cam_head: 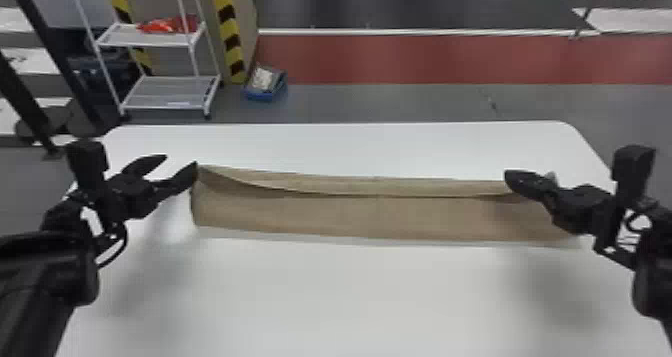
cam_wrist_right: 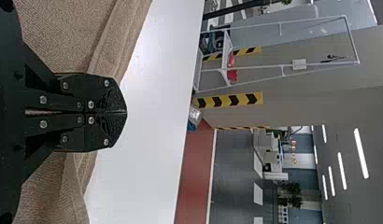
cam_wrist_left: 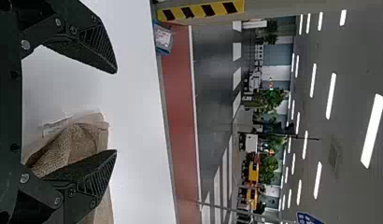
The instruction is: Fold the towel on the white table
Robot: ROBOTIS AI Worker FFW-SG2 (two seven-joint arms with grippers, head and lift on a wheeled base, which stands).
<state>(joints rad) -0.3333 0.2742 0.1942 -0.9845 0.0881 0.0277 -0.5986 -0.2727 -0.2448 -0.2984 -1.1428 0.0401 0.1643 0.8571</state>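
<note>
Head view: on the counter (cam_head: 340, 301), toward twelve o'clock, the towel (cam_head: 350, 218) lies as a long strip; lengthwise folding seems done, shortening it probably remains. Slightly farther, left tool (cam_head: 181, 160) is open at ten o'clock, right tool (cam_head: 507, 175) closed at two.

Your left gripper (cam_head: 181, 161), its fingers spread, is at the left end of the brown towel (cam_head: 310, 218), folded into a long strip across the white table (cam_head: 350, 296); your right gripper (cam_head: 512, 179) is over the towel's right end. Past the table's far edge, you see a white rack (cam_head: 145, 43) on the left, near a blue container (cam_head: 259, 96).
</note>
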